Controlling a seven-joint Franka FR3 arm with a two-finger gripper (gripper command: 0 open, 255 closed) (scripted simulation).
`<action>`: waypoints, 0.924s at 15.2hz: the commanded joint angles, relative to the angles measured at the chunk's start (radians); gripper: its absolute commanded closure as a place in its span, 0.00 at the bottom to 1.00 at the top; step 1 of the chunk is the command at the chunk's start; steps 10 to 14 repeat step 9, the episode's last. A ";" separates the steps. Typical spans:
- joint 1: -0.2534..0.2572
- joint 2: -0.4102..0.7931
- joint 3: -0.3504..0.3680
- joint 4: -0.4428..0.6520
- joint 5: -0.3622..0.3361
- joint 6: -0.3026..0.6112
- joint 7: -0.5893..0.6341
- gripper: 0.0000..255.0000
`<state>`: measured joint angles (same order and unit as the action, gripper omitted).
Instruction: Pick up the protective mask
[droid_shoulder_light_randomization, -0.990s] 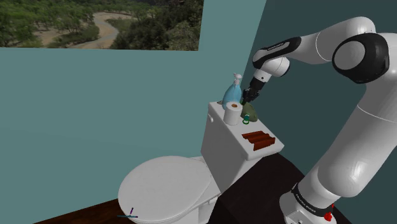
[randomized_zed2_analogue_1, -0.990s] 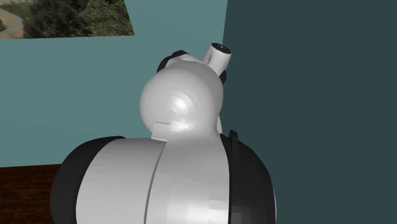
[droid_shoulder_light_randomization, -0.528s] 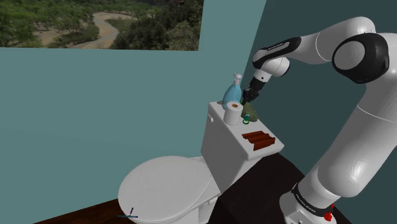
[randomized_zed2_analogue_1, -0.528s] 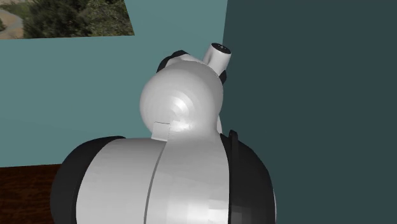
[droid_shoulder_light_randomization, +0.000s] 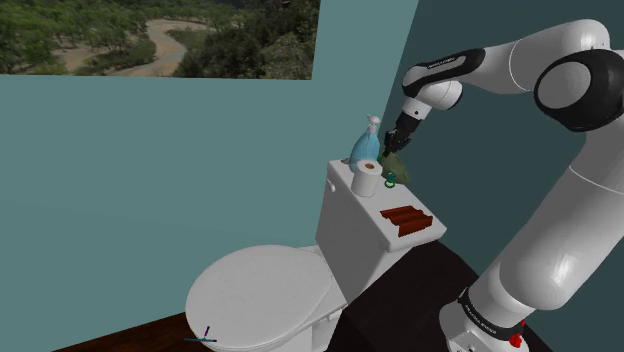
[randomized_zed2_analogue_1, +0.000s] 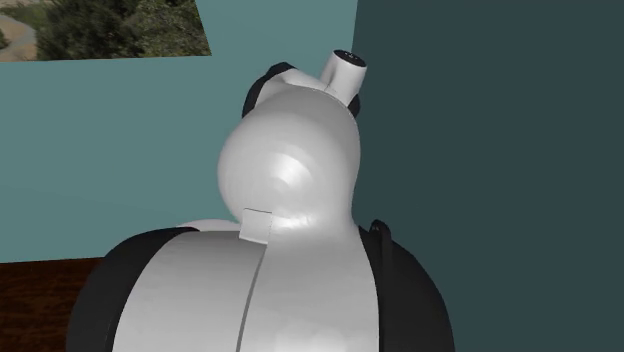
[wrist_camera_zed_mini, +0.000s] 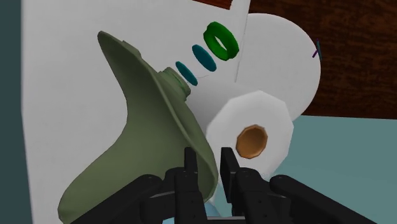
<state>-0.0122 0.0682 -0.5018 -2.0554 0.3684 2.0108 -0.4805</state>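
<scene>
The protective mask (wrist_camera_zed_mini: 149, 124) is an olive-green, cup-shaped piece with a small valve. My black gripper (wrist_camera_zed_mini: 208, 164) is shut on its edge, and both fingers (wrist_camera_zed_mini: 190, 170) clasp the thin rim. In the shoulder view the mask (droid_shoulder_light_randomization: 393, 166) hangs under the gripper (droid_shoulder_light_randomization: 396, 148), just above the back right of the white toilet tank lid (droid_shoulder_light_randomization: 350, 205). It dangles tilted beside the toilet roll (droid_shoulder_light_randomization: 366, 178).
On the tank lid stand a blue spray bottle (droid_shoulder_light_randomization: 366, 143), the toilet roll (wrist_camera_zed_mini: 253, 135), and a red-brown slatted item (droid_shoulder_light_randomization: 406, 218). The shut toilet seat (droid_shoulder_light_randomization: 262, 290) lies below. The arm's white body (randomized_zed2_analogue_1: 290, 200) blocks the second exterior view.
The arm has risen a little over the last half second. The mask has come up with the gripper, off the tank lid.
</scene>
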 joint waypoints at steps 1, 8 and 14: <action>0.000 -0.011 -0.001 0.016 -0.010 -0.023 0.012 1.00; 0.001 -0.042 -0.002 0.065 -0.036 -0.093 0.046 1.00; 0.001 -0.042 -0.002 0.065 -0.036 -0.093 0.046 1.00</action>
